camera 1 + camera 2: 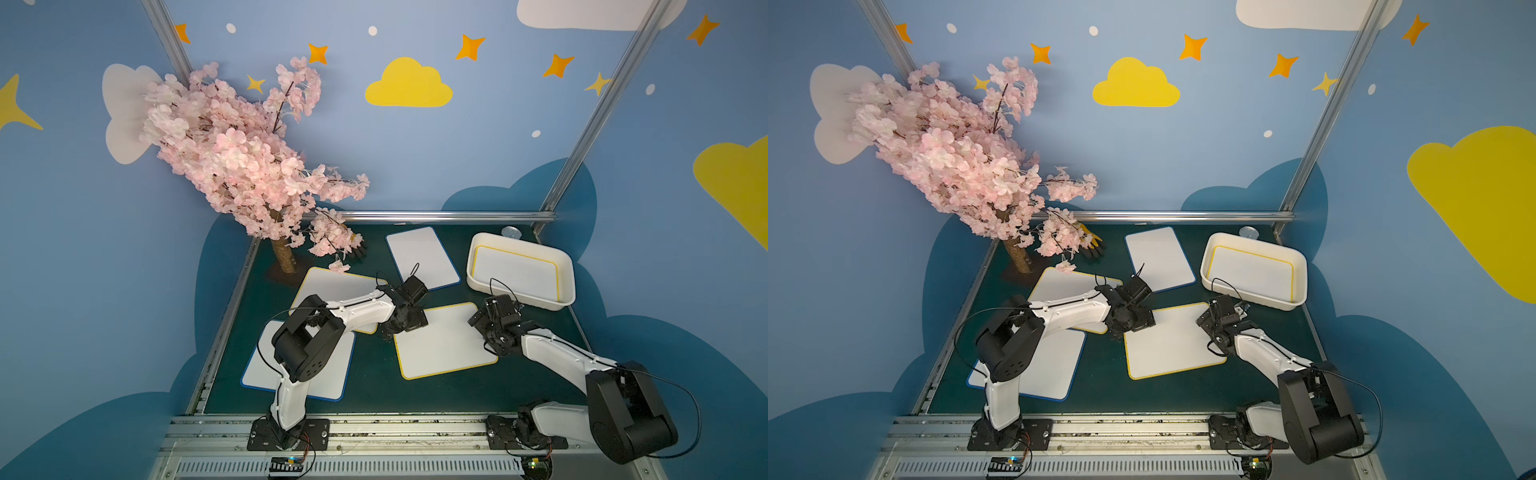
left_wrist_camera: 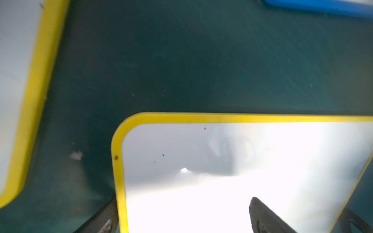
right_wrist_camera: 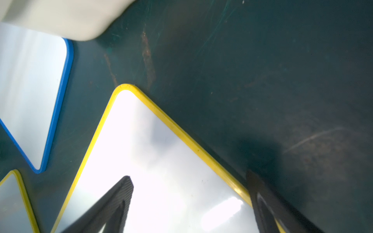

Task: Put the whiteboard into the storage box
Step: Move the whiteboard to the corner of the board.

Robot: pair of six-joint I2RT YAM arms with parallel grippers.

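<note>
A dark green worktop (image 1: pixel 374 390) is enclosed by blue walls painted with clouds and stars, and a pink blossom tree (image 1: pixel 232 153) is stood at its far left corner. The white box (image 1: pixel 519 246) is set at the far right with a small can (image 1: pixel 511 232) just behind it. A yellow-edged board (image 1: pixel 515 274) is already laid flat inside the box.

The whiteboard (image 1: pixel 444 345), also yellow-edged, is laid flat at the middle of the worktop, near the box but apart from it. Its left edge is straddled by the left end effector (image 2: pixel 182 201), with fingers spread wide, one outside the frame and one over the white face. Nothing is pinched. Its right edge is straddled likewise by the right end effector (image 3: pixel 189 176), spread and holding nothing.

Three more boards are laid on the worktop: a far blue board (image 1: pixel 422 257), a left yellow board (image 1: pixel 332 282) partly hidden by the left arm, and a near blue board (image 1: pixel 328 365).
</note>
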